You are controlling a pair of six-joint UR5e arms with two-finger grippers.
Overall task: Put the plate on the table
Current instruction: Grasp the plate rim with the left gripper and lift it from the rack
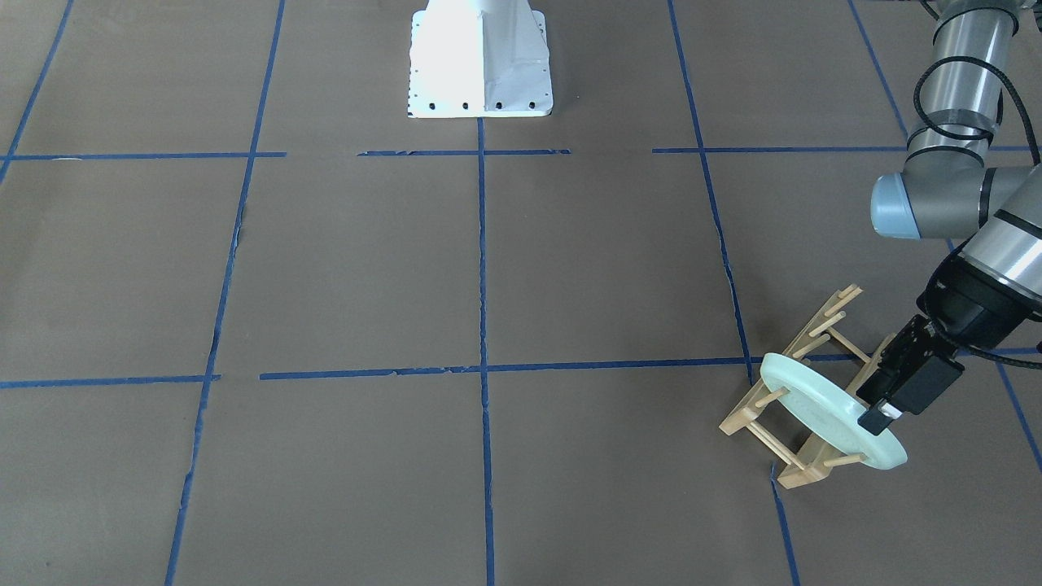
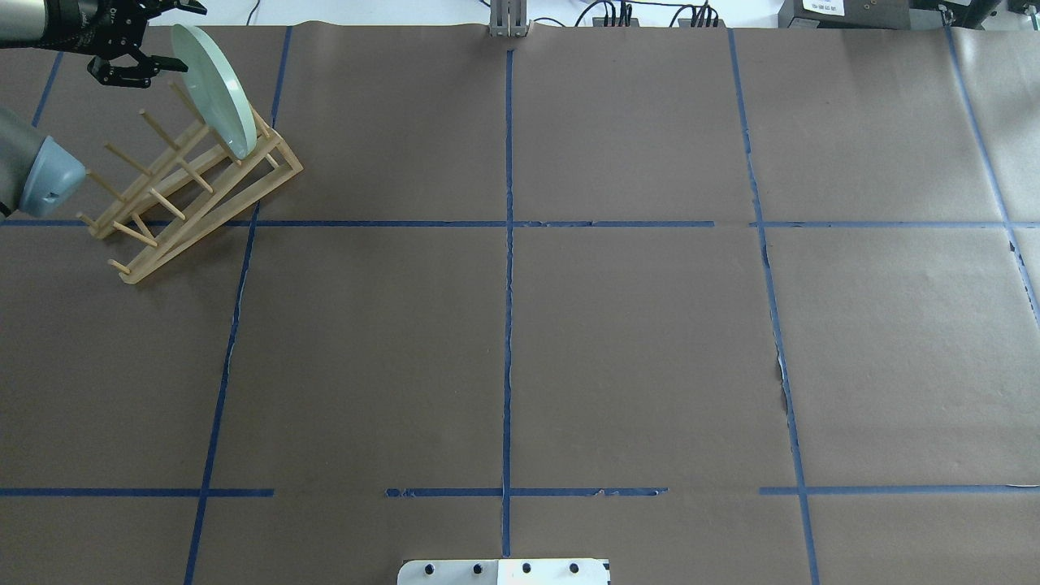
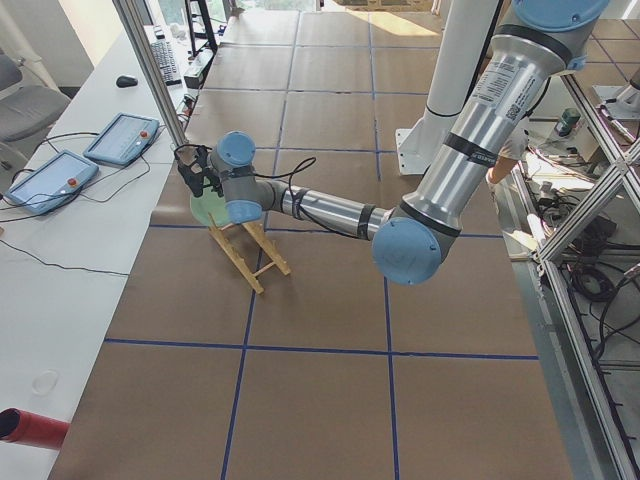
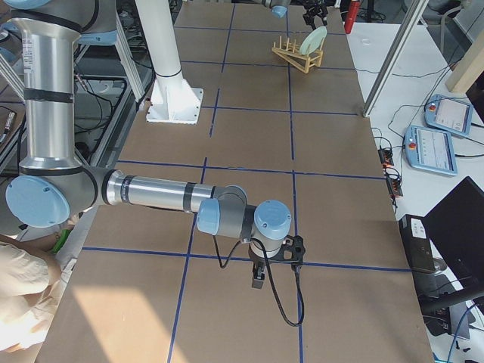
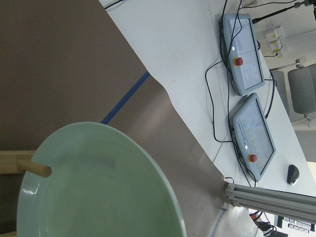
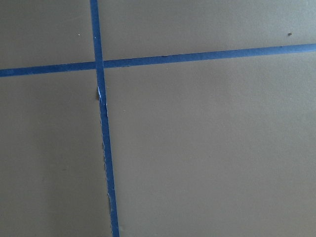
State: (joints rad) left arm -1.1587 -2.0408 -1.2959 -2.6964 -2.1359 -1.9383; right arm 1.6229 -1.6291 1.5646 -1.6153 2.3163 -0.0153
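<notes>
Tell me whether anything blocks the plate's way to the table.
The pegs of the wooden rack flank the plate, so it probably has to lift out first. Nothing visible stands between the left claw and its rim.

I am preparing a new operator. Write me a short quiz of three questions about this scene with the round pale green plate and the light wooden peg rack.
1. True or false: the round pale mint-green plate lies flat on the brown-paper table.
2. The fingers of the left gripper are: A. open, one on each side of the plate's top rim; B. shut on a peg; C. pressed flat on the table.
3. What keeps the plate standing on its edge?

Key
1. False: it stands on edge.
2. A.
3. The light wooden peg rack, between whose pegs it sits.
</notes>
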